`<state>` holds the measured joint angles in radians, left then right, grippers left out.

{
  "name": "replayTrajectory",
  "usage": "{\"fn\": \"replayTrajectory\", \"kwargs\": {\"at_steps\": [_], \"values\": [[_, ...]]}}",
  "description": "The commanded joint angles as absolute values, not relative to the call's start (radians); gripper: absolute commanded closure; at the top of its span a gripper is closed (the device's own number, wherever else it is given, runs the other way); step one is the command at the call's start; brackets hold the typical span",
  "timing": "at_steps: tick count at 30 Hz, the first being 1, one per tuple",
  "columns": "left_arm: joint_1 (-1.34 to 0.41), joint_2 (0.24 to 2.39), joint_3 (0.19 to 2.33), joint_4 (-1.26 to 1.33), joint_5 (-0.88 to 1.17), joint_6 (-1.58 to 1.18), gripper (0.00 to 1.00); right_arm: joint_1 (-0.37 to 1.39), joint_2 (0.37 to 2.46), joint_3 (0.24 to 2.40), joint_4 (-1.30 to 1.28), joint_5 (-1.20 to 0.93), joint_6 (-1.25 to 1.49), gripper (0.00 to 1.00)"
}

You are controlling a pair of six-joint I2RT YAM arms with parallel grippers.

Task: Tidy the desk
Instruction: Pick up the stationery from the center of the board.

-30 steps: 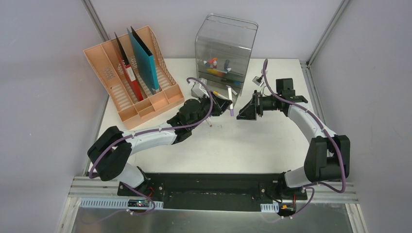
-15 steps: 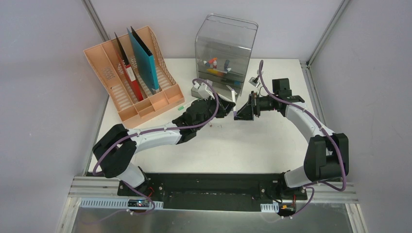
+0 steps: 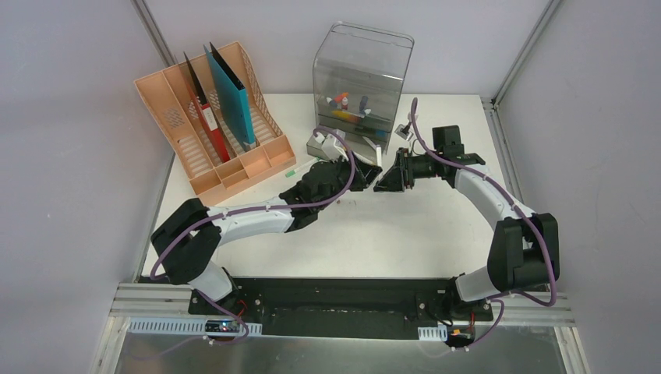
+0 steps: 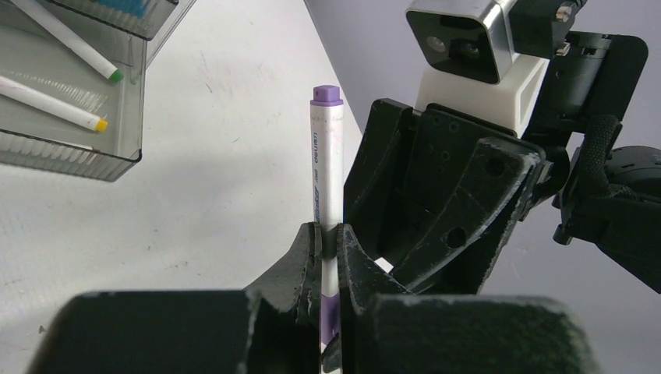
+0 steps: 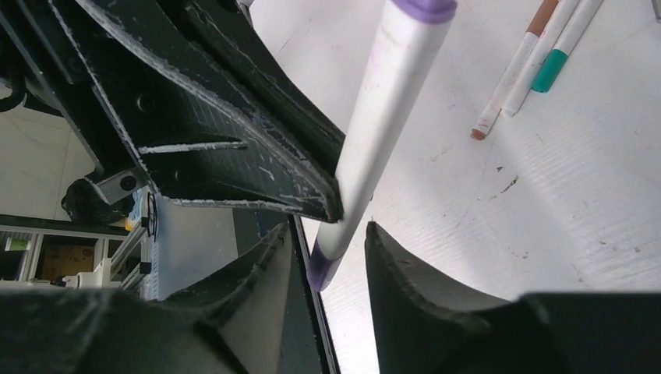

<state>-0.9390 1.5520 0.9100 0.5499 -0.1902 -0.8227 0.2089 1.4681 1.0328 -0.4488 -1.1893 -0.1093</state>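
Observation:
A white marker with purple ends (image 4: 326, 156) stands gripped at its lower part by my shut left gripper (image 4: 327, 234), above the white desk (image 3: 405, 234). My right gripper (image 5: 327, 228) faces it head-on, its jaws on either side of the marker's (image 5: 382, 132) purple end with a gap left on each side. In the top view the left gripper (image 3: 365, 178) and the right gripper (image 3: 382, 181) meet in front of the clear grey drawer box (image 3: 362, 78), with the marker (image 3: 379, 154) between them.
The box's open drawer (image 4: 70, 93) holds several markers. A peach file rack (image 3: 210, 132) with red and teal folders stands at the back left. A green-tipped pen (image 3: 300, 167) lies beside the rack, and two more pens (image 5: 538, 62) lie on the desk.
My left arm has carried the marker to the right, up to the right gripper. The right gripper has moved left, and its jaws have narrowed around the marker's end.

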Motion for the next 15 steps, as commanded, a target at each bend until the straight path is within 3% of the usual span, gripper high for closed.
{"fn": "replayTrajectory", "kwargs": {"at_steps": [1,7,9,10,15], "values": [[-0.951,1.558,0.950,0.609,-0.167,-0.806,1.00,0.222,1.477,1.042,-0.415,-1.194,-0.106,0.62],[-0.953,1.554,0.940,0.621,-0.147,-0.796,1.00,0.225,1.479,1.045,-0.420,-1.192,-0.110,0.81],[-0.953,1.547,0.931,0.624,-0.145,-0.788,1.00,0.225,1.477,1.046,-0.425,-1.189,-0.115,0.97],[-0.953,1.541,0.927,0.623,-0.145,-0.783,1.00,0.225,1.476,1.046,-0.426,-1.186,-0.117,1.00],[-0.953,1.500,0.892,0.624,-0.134,-0.737,0.73,0.225,1.472,1.054,-0.458,-1.183,-0.150,1.00]]}}
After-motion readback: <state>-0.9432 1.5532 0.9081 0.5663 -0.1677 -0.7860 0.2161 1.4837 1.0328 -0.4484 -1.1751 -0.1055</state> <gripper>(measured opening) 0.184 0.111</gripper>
